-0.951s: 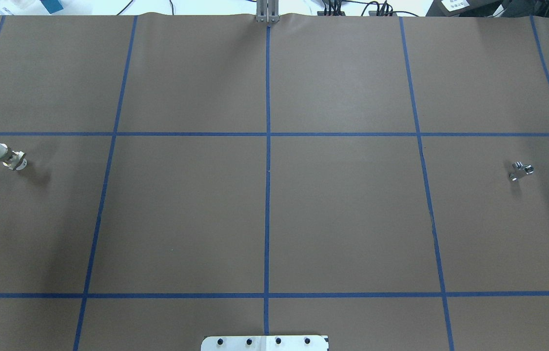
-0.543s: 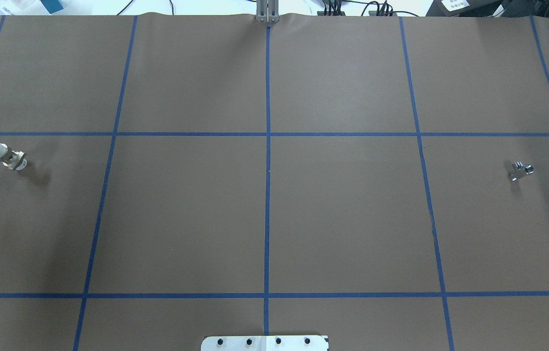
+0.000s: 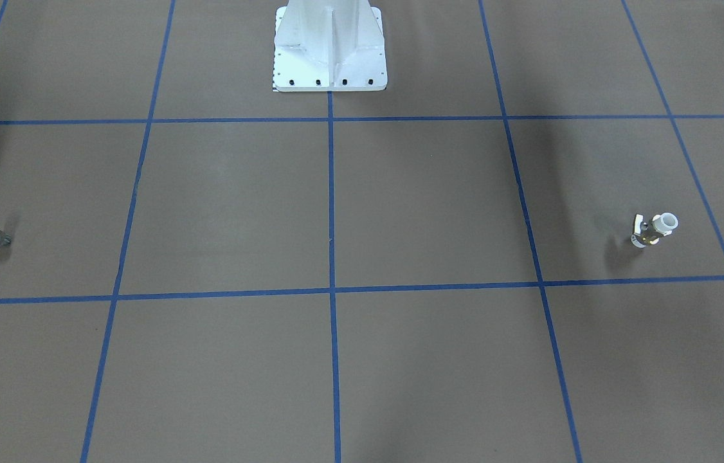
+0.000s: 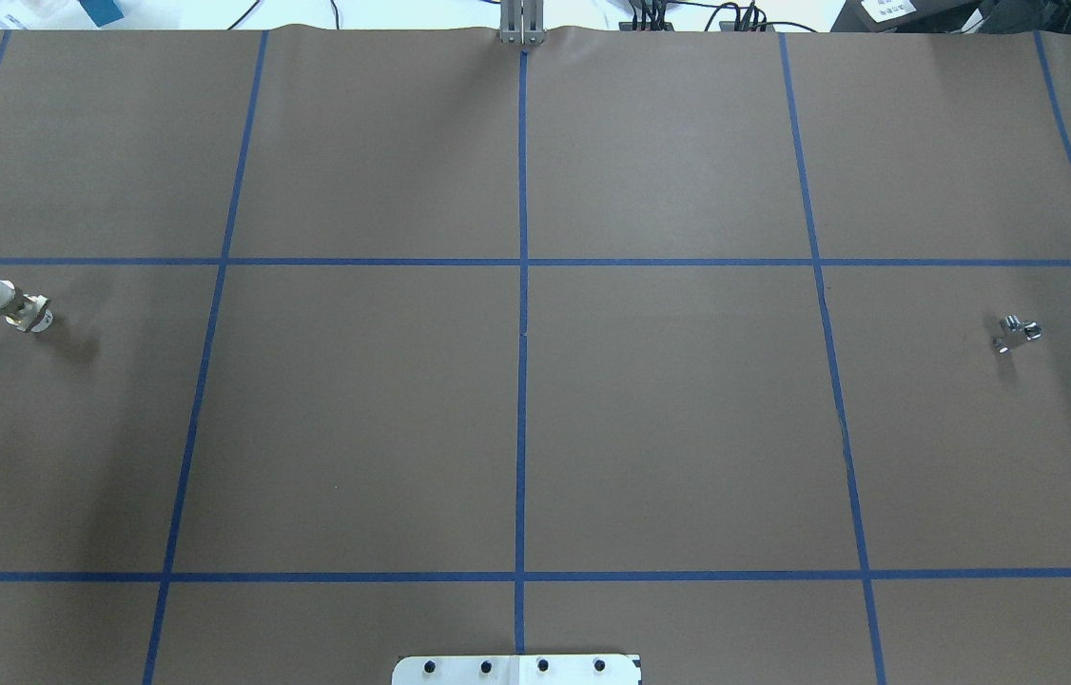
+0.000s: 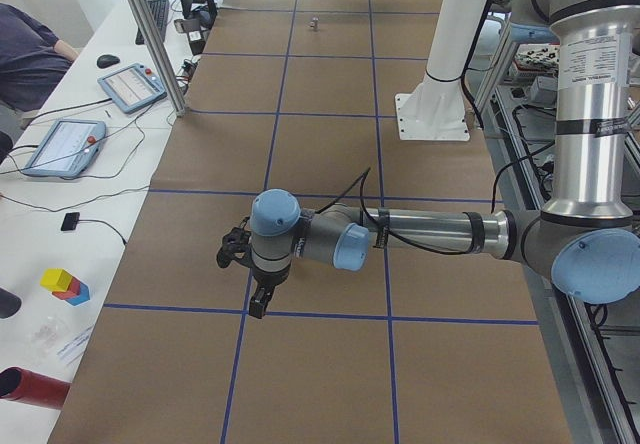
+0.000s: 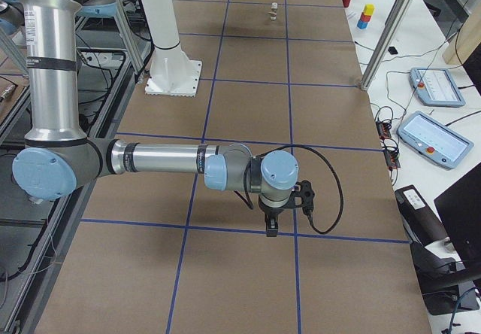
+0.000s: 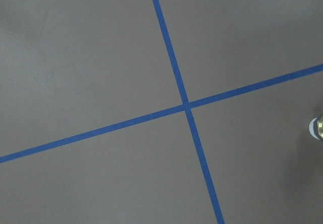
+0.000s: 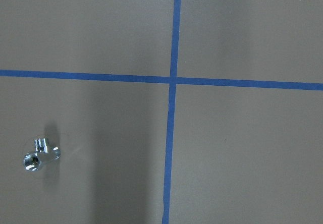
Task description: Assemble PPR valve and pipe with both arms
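Observation:
The PPR valve (image 4: 10, 304), brass in the middle with white ends, lies at the far left of the brown mat, also seen as the valve (image 3: 653, 230) from across the table. A sliver of it (image 7: 318, 127) shows at the left wrist view's right edge. The pipe (image 4: 1016, 333), a shiny silver fitting, lies at the far right; the right wrist view shows it (image 8: 40, 154) low on the left. Both arms show only in the side views. The left gripper (image 5: 257, 302) and the right gripper (image 6: 271, 225) hang over the mat; I cannot tell whether they are open or shut.
A white pedestal (image 3: 330, 51) stands at the robot's side of the mat. Blue tape lines (image 4: 522, 333) divide the mat into squares. Beyond the far edge are a side table with tablets (image 5: 130, 86), coloured blocks (image 5: 65, 284) and a person's sleeve (image 5: 25, 54).

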Controlling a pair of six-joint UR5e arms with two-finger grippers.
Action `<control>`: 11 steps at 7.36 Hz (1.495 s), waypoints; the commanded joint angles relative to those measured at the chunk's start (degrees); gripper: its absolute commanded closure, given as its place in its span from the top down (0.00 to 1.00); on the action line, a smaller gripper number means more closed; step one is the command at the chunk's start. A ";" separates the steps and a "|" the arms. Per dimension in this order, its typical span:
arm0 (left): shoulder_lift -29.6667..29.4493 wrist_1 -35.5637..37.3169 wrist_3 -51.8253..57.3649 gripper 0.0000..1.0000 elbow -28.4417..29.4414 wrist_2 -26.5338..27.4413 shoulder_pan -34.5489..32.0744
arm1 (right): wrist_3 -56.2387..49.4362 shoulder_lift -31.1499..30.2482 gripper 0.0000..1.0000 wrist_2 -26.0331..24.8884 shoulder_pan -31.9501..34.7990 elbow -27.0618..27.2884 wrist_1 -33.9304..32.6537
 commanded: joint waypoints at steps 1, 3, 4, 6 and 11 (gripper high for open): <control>-0.26 0.14 -0.02 1.00 0.45 -0.29 0.00 | 0.00 -0.38 0.99 0.03 0.01 0.39 -0.05; -2.62 0.66 -0.54 1.00 0.19 -0.21 1.39 | 0.00 -0.20 0.99 0.03 0.01 0.56 0.03; -4.90 2.49 -6.11 1.00 -1.03 -0.29 3.23 | 0.09 -0.11 0.99 -0.14 0.01 2.13 0.03; -7.20 3.31 -16.75 1.00 -2.97 -0.29 8.68 | 0.09 0.41 0.99 -0.41 0.01 3.37 -0.14; -7.47 -6.80 -36.93 1.00 -1.92 1.98 21.97 | 11.34 0.59 0.99 -0.49 -0.25 2.85 2.82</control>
